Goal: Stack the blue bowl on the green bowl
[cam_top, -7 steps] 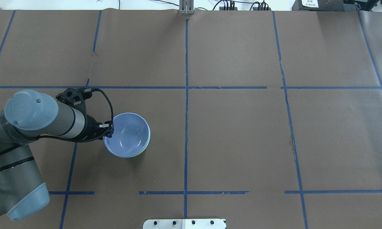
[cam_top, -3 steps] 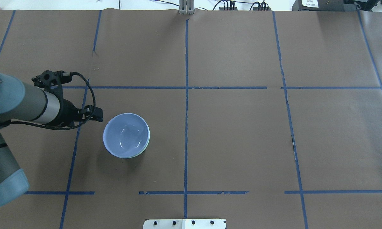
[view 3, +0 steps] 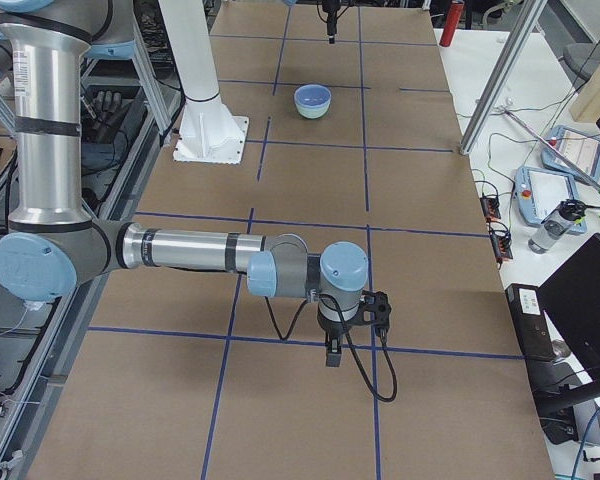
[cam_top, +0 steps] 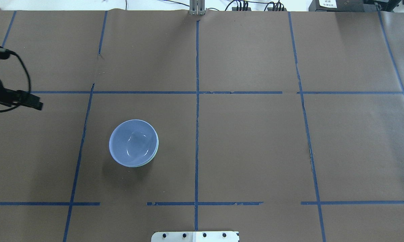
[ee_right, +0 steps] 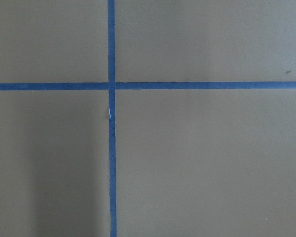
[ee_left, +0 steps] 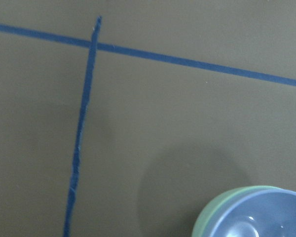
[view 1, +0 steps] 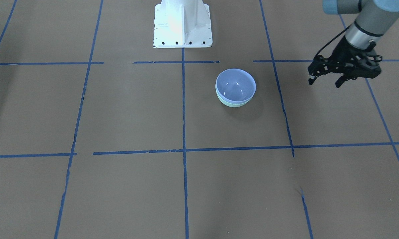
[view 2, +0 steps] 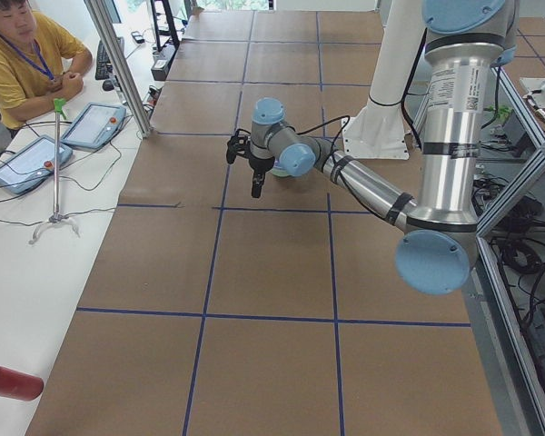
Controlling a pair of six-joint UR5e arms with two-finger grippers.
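Note:
The blue bowl (cam_top: 133, 143) sits nested inside the green bowl (view 1: 234, 103), upright on the brown table, left of centre in the overhead view. Only a thin mint edge (cam_top: 156, 148) shows there. Both bowls show in the left wrist view, blue (ee_left: 261, 219) inside green (ee_left: 207, 222), and far off in the exterior right view (view 3: 313, 98). My left gripper (view 1: 325, 82) is open and empty, raised and well to the side of the bowls, at the overhead view's left edge (cam_top: 34, 102). My right gripper (view 3: 332, 352) hangs over bare table far from the bowls; I cannot tell whether it is open.
The white robot base plate (view 1: 183, 26) stands below and to the right of the bowls in the overhead view. Blue tape lines (cam_top: 197, 134) grid the brown paper. An operator (view 2: 23, 68) sits at a side table with tablets (view 2: 91, 123) beyond the table's far edge.
My left gripper has let go of the blue bowl's rim and drawn back to the left and away. The stacked bowls have not moved.

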